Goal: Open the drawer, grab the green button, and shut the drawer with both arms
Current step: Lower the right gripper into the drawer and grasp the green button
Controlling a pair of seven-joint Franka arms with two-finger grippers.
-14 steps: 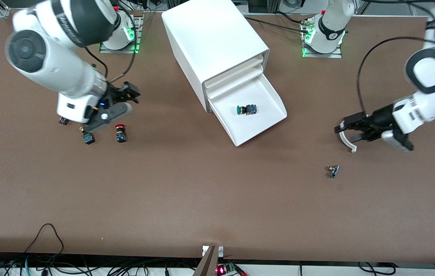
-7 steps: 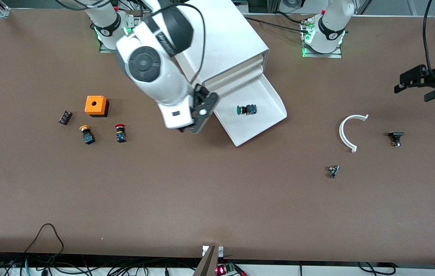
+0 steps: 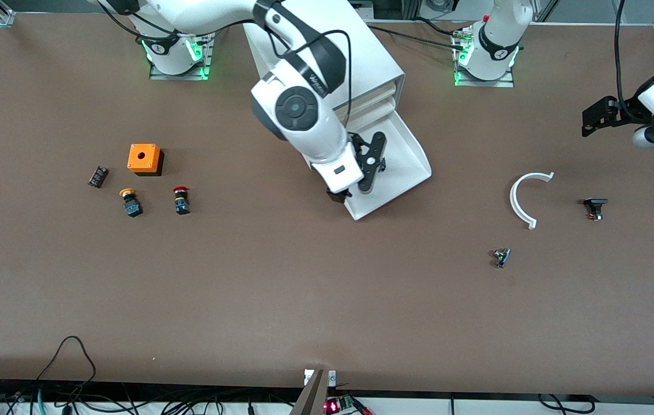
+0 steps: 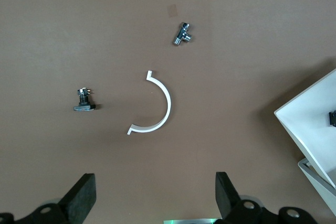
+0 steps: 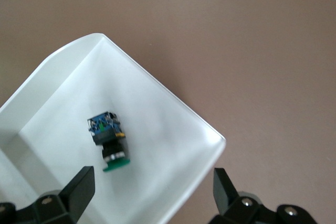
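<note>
progress: drawer stands pulled out; we judge taking and closing remain.
button: lies on its side on the drawer floor, directly below our right gripper, untouched.
right gripper: fingers spread wide, empty.
room: drawer walls well clear of the button.
left gripper: fingers apart, empty, waits over bare table near the white arc.

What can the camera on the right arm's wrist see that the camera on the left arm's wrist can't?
Only the right wrist view shows the whole green button lying in the open drawer, under the open right gripper.

Only the left wrist view shows the white curved piece, the small metal fitting and the black part on the table, under the open left gripper.

Both show the drawer and the brown table.
</note>
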